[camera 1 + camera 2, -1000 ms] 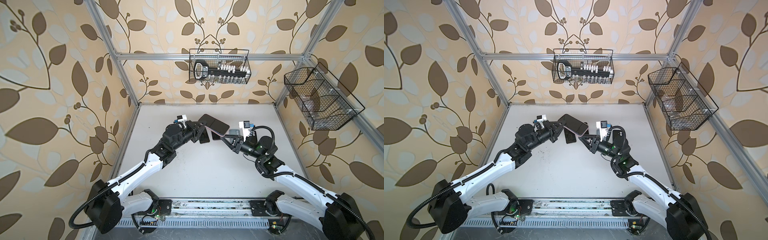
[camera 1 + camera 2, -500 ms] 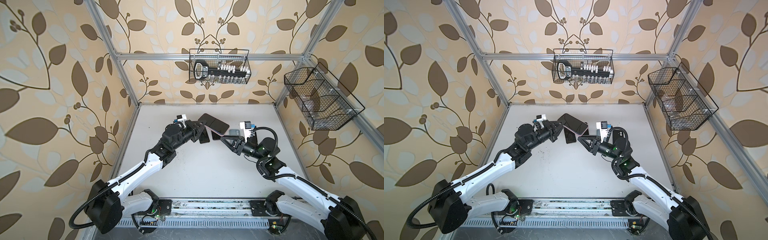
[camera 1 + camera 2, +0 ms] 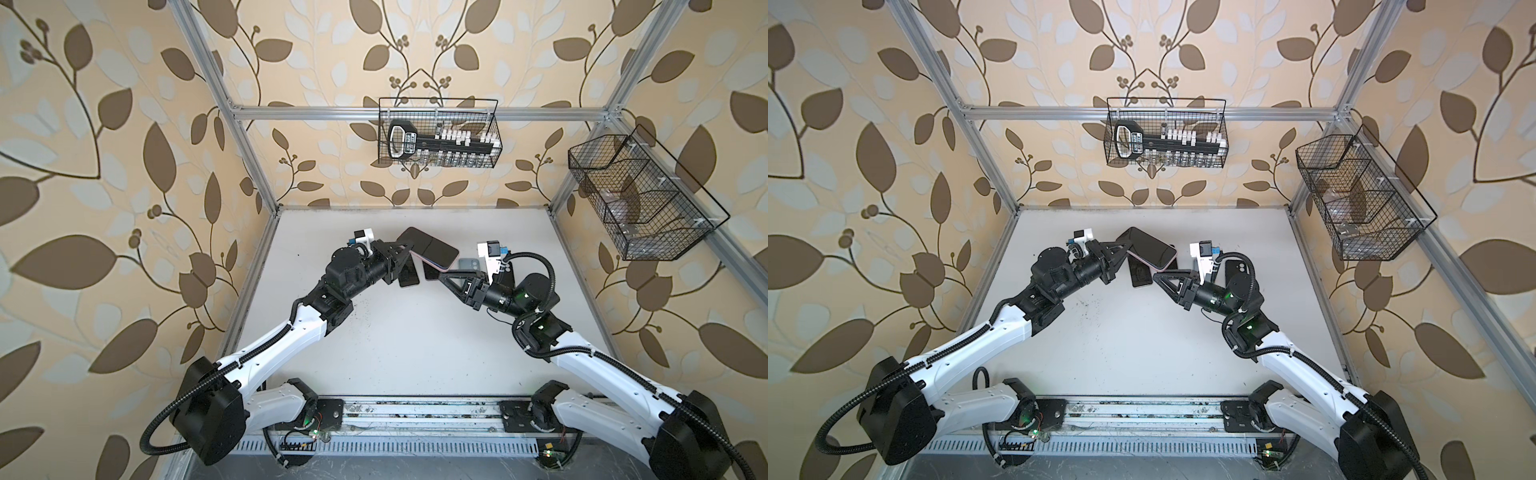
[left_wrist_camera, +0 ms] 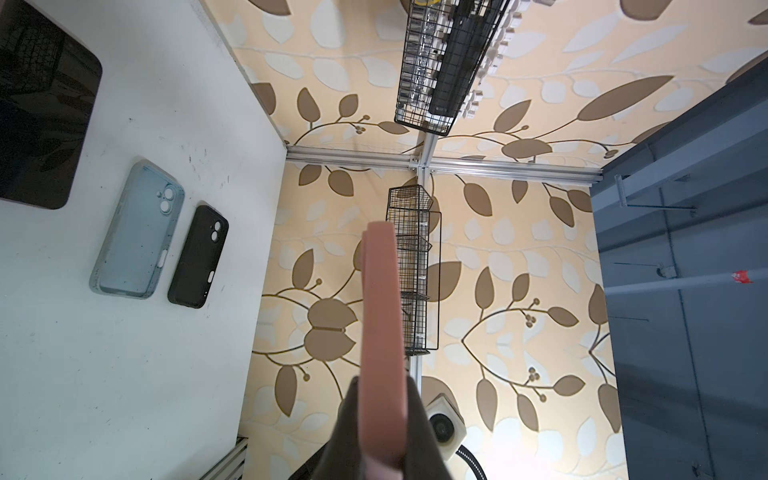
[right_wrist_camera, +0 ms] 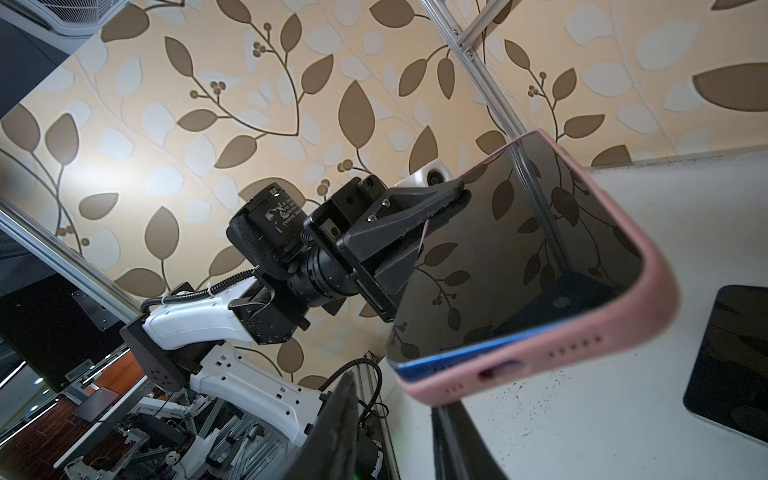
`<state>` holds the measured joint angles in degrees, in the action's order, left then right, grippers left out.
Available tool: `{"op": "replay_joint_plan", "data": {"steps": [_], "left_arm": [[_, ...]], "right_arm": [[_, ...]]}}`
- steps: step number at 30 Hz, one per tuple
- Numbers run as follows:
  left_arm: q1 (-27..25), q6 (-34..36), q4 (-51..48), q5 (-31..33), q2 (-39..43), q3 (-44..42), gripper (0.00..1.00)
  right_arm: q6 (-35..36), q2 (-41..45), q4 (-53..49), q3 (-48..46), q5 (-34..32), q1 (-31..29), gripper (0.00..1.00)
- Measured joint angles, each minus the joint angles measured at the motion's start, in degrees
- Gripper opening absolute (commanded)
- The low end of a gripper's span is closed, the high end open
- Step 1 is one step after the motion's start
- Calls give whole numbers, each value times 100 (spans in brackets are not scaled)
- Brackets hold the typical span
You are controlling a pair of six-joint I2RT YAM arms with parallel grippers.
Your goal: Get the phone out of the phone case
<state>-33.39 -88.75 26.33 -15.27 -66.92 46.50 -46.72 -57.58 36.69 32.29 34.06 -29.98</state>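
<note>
Phone (image 5: pixel 519 249) in pink phone case (image 5: pixel 582 345), clamped in left pincer (image 5: pixel 455 203) above surface (image 5: pixel 623 415), right pincer (image 3: pixel 438 275) parted beside case's end

Both top views reach me bright and evenly lit. The white tabletop (image 3: pixel 395 332) carries only soft, faint shadows beneath the arms, and I cannot see a lamp. The wide lens bows the aluminium posts (image 3: pixel 232 124) outward toward the frame corners. In the left wrist view the pink phone case (image 4: pixel 380 316) and the left claw (image 4: pixel 382 386) sit too near the lens and smear at the lower centre. A glare patch there whitens the wallpaper (image 4: pixel 519 453) at the lower right. In the right wrist view the phone screen (image 5: pixel 519 249) mirrors the leaf pattern, a pale glow washes the left middle, and the right claw (image 5: pixel 392 411) is a dark blur along the bottom edge.
</note>
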Motion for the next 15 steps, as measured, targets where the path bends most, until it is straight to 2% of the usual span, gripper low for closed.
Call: {"op": "replay_joint_plan", "data": {"steps": [8, 15], "left_arm": [[-2, 7, -2, -72, 15, 0, 0], [0, 2, 0, -79, 57, -20, 0]], "right_arm": [[-61, -105, 92, 35, -2, 35, 29], [-114, -125, 146, 35, -20, 55, 21]]}}
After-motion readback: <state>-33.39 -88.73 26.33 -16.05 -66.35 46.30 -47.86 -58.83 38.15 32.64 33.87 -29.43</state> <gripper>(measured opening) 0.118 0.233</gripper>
